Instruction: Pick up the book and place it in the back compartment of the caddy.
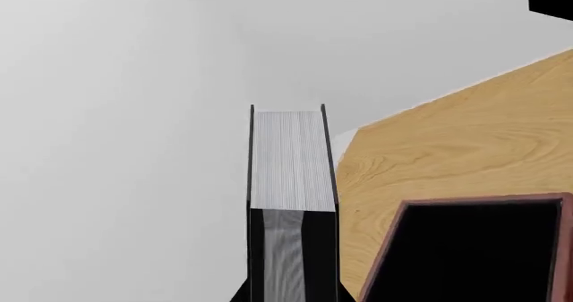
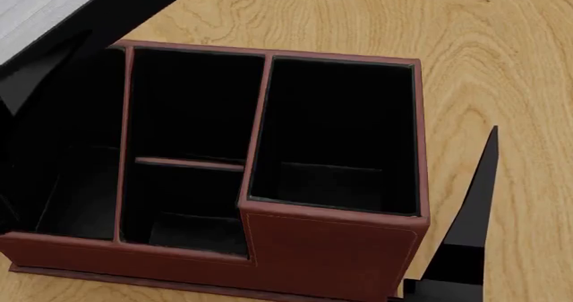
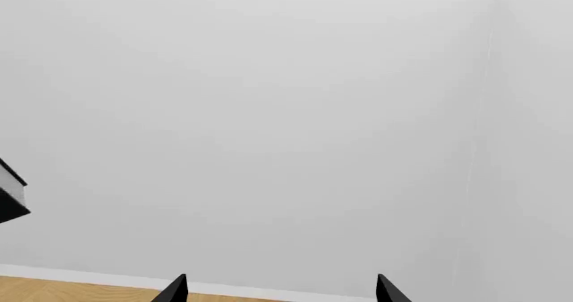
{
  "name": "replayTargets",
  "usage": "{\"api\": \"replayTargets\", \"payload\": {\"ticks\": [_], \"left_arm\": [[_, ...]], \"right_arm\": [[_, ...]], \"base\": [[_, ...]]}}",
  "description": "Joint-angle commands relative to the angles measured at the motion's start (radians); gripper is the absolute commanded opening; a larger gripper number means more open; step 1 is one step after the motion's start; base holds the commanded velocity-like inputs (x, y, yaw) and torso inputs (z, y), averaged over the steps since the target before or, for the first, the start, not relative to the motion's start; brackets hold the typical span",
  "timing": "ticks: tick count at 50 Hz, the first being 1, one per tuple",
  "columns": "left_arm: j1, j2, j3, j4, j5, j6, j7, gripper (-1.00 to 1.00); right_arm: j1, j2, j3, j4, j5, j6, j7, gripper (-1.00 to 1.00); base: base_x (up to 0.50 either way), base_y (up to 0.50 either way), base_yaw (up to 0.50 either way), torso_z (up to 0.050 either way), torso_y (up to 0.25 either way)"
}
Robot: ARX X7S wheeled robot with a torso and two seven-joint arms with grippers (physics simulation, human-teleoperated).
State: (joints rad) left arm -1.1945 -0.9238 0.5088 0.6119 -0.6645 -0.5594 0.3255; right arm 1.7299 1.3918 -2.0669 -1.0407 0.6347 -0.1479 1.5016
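The book (image 1: 286, 161), black covers with white page edges, stands clamped between the fingers of my left gripper (image 1: 294, 295), which is shut on it. In the head view the book (image 2: 36, 13) hangs at the upper left, above and beyond the caddy's left end. The red-brown caddy (image 2: 331, 248) sits on the table below, its corner also showing in the left wrist view (image 1: 403, 235). Its back compartment (image 2: 184, 208) is the tall-walled wide cell at the right. My right gripper (image 3: 281, 290) is open and empty; one finger (image 2: 479, 201) shows to the right of the caddy.
The wooden table (image 2: 501, 60) extends beyond and to the right of the caddy. A tall-walled wide cell (image 2: 336, 134) fills the caddy's right side, a long cell (image 2: 80, 154) its left. A plain grey wall (image 3: 268, 114) lies behind the table.
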Motion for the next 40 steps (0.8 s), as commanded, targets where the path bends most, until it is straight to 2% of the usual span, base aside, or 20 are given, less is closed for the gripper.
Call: {"api": "replayTargets", "payload": {"ticks": [1, 8, 27, 40], "left_arm": [[-0.001, 0.001, -0.003, -0.044, 0.033, 0.08, 0.058, -1.0], [-0.013, -0.021, 0.02, -0.044, 0.0, 0.05, 0.122, -1.0], [0.023, -0.041, 0.044, -0.175, 0.053, 0.195, 0.282, -1.0], [0.022, -0.059, 0.057, -0.21, 0.04, 0.218, 0.367, -1.0]], "right_arm": [[0.017, -0.003, -0.016, 0.001, 0.003, 0.0, 0.001, 1.0], [0.024, -0.001, -0.024, 0.003, 0.001, -0.005, -0.001, 1.0], [0.022, 0.01, -0.032, 0.006, -0.012, -0.009, -0.002, 1.0], [0.059, 0.009, -0.066, -0.004, -0.009, -0.002, 0.008, 1.0]], "base": [[0.0, 0.0, 0.0, 0.0, 0.0], [0.0, 0.0, 0.0, 0.0, 0.002], [0.0, 0.0, 0.0, 0.001, 0.002], [0.0, 0.0, 0.0, 0.0, 0.002]]}}
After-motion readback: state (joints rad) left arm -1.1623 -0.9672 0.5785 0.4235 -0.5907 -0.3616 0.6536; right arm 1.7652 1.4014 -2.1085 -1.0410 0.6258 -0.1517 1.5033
